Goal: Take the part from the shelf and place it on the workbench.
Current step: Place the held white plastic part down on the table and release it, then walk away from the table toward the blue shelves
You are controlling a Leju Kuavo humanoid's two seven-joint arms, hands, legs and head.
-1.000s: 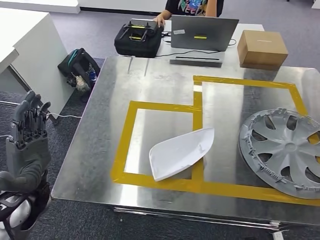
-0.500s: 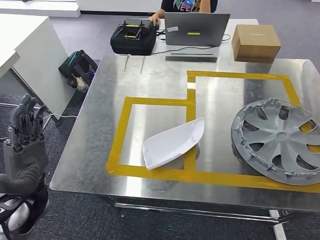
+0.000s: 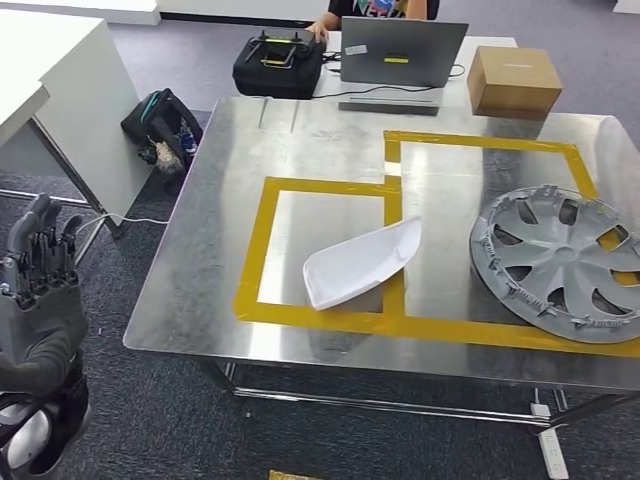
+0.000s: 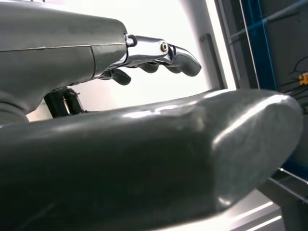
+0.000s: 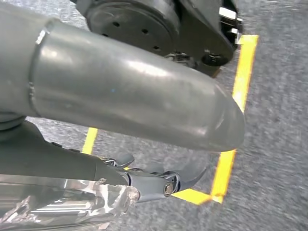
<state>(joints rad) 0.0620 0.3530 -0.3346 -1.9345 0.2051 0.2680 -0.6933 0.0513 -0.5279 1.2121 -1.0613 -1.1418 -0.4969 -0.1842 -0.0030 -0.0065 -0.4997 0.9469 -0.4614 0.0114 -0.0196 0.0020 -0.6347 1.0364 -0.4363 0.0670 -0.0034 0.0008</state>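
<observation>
White curved plastic part (image 3: pixel 361 264) lies across the yellow tape on the steel workbench (image 3: pixel 196 260) as our view pulls back, both hands empty — left hand (image 3: pixel 39 290) raised with fingers loosely apart, right hand (image 5: pixel 145 180) hanging — so placement looks done.

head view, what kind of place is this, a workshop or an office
Probably a robot test lab set up like a workshop: a steel workbench marked with yellow tape squares carries a wheel cover and a white plastic part, while a person works at a laptop behind it.
</observation>
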